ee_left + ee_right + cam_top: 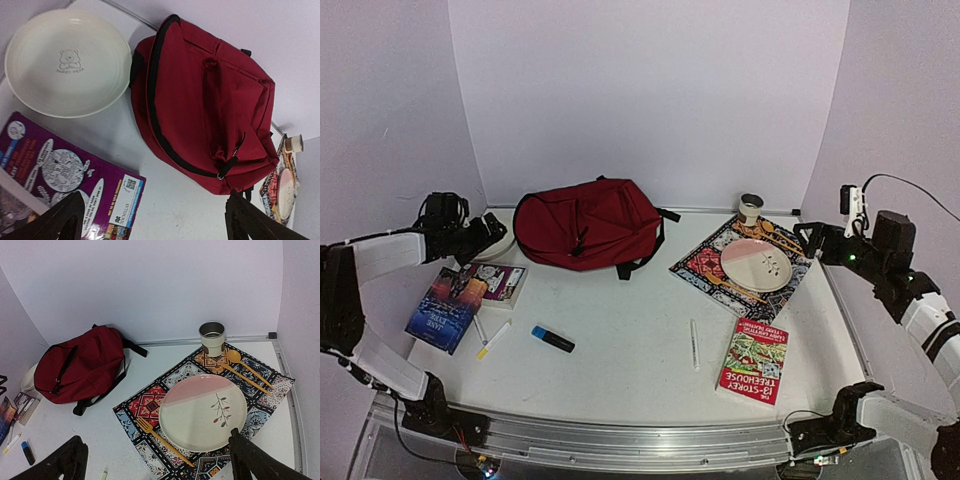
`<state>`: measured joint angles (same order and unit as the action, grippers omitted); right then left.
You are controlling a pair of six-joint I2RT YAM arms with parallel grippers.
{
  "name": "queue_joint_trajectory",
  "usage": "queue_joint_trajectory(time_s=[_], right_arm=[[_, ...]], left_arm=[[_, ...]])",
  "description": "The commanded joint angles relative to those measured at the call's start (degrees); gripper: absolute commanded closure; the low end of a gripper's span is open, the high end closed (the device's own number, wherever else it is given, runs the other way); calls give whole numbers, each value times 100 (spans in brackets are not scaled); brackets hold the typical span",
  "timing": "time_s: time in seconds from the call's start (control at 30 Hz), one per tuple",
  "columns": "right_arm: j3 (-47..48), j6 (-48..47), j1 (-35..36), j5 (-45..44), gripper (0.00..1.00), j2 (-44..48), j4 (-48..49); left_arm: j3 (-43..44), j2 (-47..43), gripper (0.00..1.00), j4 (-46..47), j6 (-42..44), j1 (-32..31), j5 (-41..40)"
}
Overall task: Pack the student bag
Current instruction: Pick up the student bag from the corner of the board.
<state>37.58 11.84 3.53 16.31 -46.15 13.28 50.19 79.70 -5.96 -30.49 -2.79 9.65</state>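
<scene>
Fabric is looking soft and floppy, so you are wanting a firm pinch on the zipper pull. The student bag is lying just ahead of your left gripper, far from the right gripper; both are gaping empty.

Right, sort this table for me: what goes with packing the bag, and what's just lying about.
For the job, probably: student bag, blue book, purple book, red Treehouse book, white pen, blue highlighter, yellow-tipped marker.

Lying about, probably: patterned placemat, pink-and-cream plate, cup, white bear plate.
</scene>
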Motion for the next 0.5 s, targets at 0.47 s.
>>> queue_joint_trajectory(time_s=[0.47], right_arm=[[17,520,-2,335,2,-12,522]], left_arm=[[2331,3439,13,1083,-1534,24,885]])
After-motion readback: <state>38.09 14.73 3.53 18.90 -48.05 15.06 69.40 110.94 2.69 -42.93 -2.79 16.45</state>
